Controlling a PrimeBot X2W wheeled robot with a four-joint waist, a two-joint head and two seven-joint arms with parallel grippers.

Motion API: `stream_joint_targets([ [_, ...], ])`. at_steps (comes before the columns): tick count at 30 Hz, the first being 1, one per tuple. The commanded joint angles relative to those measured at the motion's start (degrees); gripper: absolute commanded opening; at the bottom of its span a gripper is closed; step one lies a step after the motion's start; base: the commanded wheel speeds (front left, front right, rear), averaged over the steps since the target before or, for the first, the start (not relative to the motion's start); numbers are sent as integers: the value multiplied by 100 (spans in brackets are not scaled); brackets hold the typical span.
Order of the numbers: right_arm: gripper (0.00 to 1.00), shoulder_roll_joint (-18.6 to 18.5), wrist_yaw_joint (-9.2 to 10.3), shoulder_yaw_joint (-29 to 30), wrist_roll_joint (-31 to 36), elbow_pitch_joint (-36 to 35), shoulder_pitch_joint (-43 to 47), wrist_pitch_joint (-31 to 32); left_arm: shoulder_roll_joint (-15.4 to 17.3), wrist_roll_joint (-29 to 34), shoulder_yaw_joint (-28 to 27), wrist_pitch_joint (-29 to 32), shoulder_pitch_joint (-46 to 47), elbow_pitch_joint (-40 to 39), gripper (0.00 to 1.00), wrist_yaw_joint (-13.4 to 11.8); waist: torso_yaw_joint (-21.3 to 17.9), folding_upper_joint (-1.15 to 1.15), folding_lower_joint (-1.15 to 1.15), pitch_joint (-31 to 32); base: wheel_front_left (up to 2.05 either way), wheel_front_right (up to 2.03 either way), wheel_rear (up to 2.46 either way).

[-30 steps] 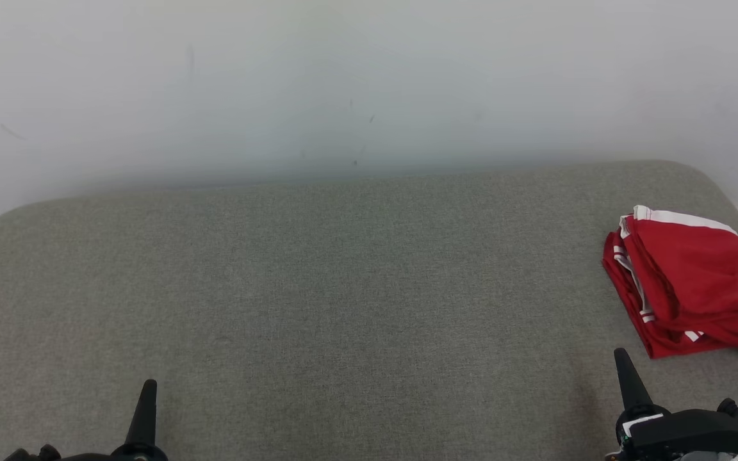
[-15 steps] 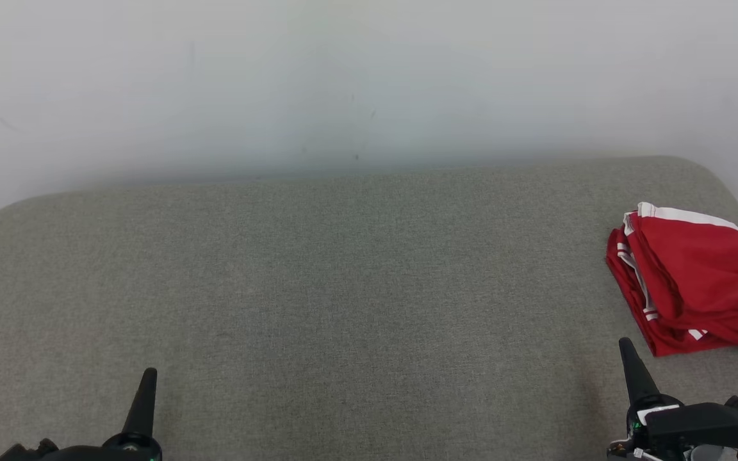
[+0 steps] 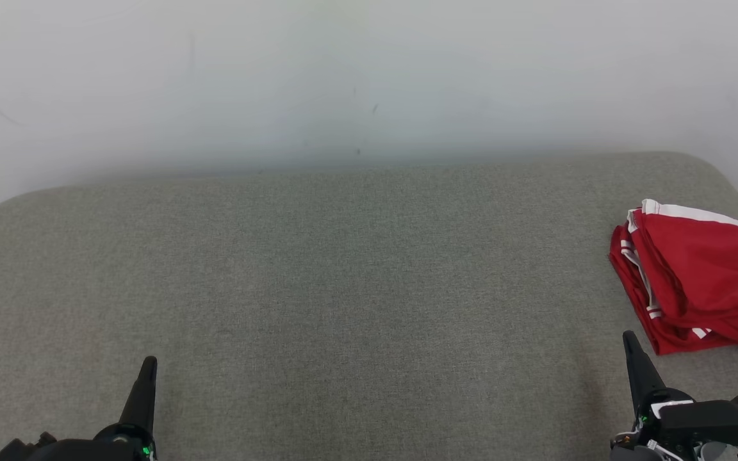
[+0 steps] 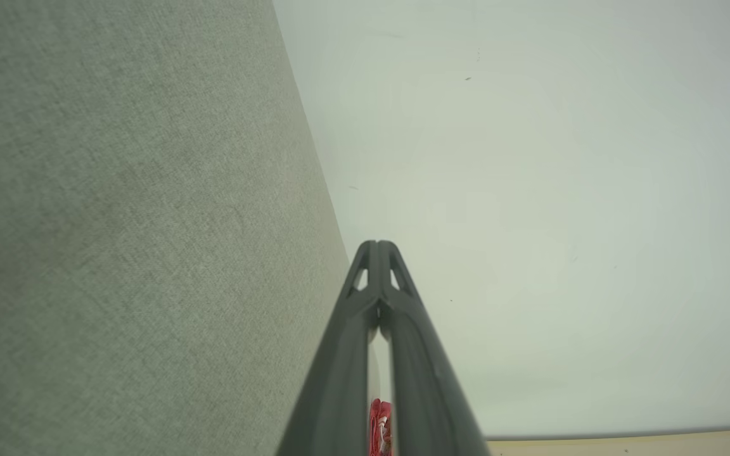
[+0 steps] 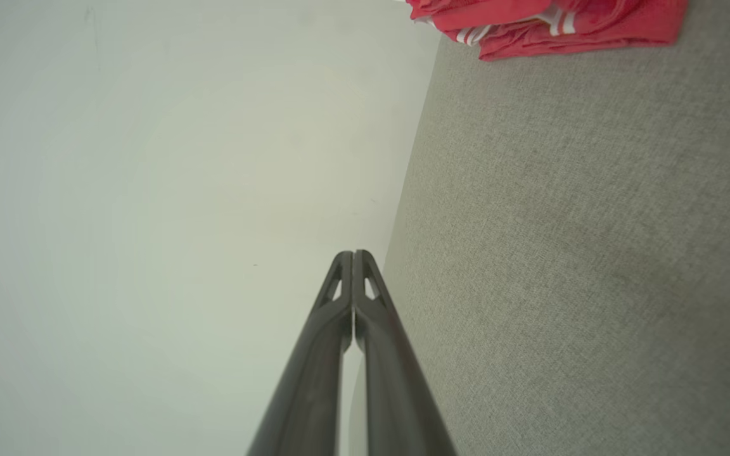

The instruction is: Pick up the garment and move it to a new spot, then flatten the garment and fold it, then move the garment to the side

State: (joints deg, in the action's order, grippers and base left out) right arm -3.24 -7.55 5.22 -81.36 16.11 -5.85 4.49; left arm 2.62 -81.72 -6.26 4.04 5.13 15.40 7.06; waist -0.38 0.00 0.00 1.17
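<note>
Garment folded, right end of counter.
Left pincer, right pincer: both together, empty, clear of garment.

Head view: set high, faces forward and down across the grey-green fabric-covered bench to the plain white wall behind. It sits at mid distance, with the bench's full width in frame. The dark tapered left fingers are at lower left, the right fingers at lower right, and the folded red garment with white stripes at the far right edge.

Left wrist view: low and close to the bench, rolled sideways. Bench on its left side, wall on its right. It looks along its own fingers toward the wall.

Right wrist view: same setup mirrored, with wall left, bench right and garment at the top edge.

All three views share bench, wall and garment. In the left wrist view the garment is only a red sliver between the fingers.
</note>
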Motion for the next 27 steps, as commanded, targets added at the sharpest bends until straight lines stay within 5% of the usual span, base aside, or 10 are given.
stream_joint_targets([
  [1,0,8,9,26,-115,-47,-68,17,32,-131,-22,25,78,-51,0,22,2,0,0,-6,0,0,0],
  [27,0,43,12,155,-1101,-199,-87,228,42,-1074,-46,277,159,-118,0,53,38,0,0,-123,0,0,0],
])
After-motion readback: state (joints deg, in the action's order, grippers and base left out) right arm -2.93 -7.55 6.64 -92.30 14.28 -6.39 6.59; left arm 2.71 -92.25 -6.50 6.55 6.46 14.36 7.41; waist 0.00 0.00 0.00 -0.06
